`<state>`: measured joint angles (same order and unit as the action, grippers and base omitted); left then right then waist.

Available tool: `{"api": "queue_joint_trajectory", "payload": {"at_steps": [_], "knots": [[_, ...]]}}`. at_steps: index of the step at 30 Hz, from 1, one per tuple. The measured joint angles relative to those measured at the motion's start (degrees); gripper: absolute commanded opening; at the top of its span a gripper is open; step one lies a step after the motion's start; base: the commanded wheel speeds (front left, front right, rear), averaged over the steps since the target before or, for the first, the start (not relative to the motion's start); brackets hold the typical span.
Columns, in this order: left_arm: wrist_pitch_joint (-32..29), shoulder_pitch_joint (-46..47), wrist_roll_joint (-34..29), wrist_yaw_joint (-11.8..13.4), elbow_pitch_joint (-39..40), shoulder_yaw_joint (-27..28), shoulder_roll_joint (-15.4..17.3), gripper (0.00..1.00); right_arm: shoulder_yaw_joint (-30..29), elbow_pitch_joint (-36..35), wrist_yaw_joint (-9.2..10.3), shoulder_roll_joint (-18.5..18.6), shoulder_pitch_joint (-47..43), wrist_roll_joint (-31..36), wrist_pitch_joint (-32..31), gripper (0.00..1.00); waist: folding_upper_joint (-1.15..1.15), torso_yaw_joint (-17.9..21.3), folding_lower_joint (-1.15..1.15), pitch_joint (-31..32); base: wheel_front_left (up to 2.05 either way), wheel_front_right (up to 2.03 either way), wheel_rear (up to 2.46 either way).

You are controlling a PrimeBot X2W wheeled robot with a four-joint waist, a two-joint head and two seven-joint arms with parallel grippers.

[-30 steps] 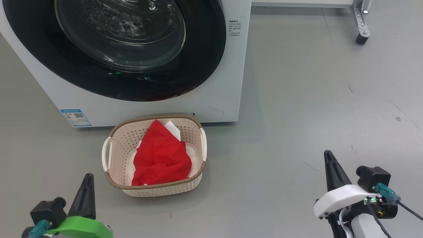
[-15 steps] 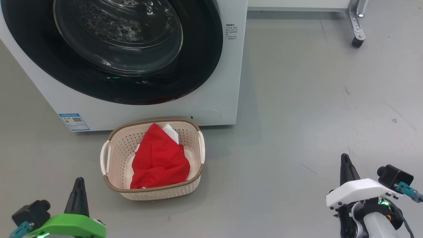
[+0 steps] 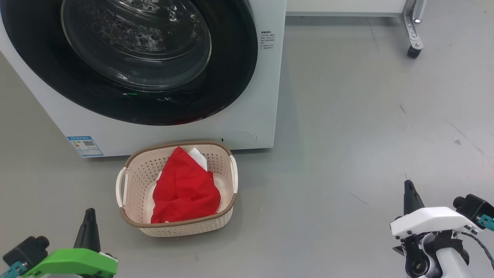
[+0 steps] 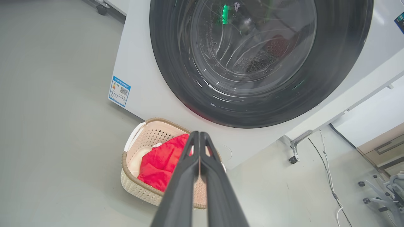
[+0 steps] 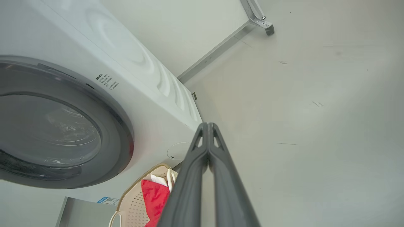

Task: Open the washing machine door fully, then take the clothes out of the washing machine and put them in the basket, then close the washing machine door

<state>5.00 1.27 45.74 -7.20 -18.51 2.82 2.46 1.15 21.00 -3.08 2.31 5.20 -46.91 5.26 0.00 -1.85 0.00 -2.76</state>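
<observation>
**Shirt in the basket, door shut**

Head view: The washing machine (image 3: pixel 266 96) stands at the far left. Its round door (image 3: pixel 235 77) looks shut flat against the front. The basket (image 3: pixel 173 224) sits on the floor (image 3: pixel 347 116), just in front of the machine. The red clothes (image 3: pixel 185 189) lie inside it, with a bit of white showing at the far end. The left jaws are at the near left and the right jaws at the near right. Both point up and are away from the basket.

Left wrist view: The left jaws are pressed together and hold nothing. Past them are the basket (image 4: pixel 135 186) with the red clothes (image 4: pixel 157 164) in it, and the door (image 4: pixel 341 63).

Right wrist view: The right jaws are pressed together too, and hold nothing. The door (image 5: pixel 121 126) looks closed here as well, and a corner of the basket (image 5: pixel 132 201) peeks in near the bottom.

How things would handle: The clothes look soft, light and floppy. A pinch on a raised fold near the middle should lift them, but they would droop and could slip. The door looks hard, heavy and shiny, so the jaws may slide on it. I cannot see a handle. The basket looks stiff and light, with a handle on each side to hold.

I think the job looks done.
</observation>
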Motion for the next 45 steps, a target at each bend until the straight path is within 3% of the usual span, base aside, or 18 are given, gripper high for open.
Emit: {"api": "queue_joint_trajectory", "payload": {"at_steps": [45], "knots": [[-8.50,1.28,32.30,0.01,1.85,1.58,-0.25,0.00,-6.64,-3.13,-2.63,-0.03,-0.02,-31.59,-8.50,0.00,0.00,1.33,0.00,1.86,0.00,0.00,0.00]]}}
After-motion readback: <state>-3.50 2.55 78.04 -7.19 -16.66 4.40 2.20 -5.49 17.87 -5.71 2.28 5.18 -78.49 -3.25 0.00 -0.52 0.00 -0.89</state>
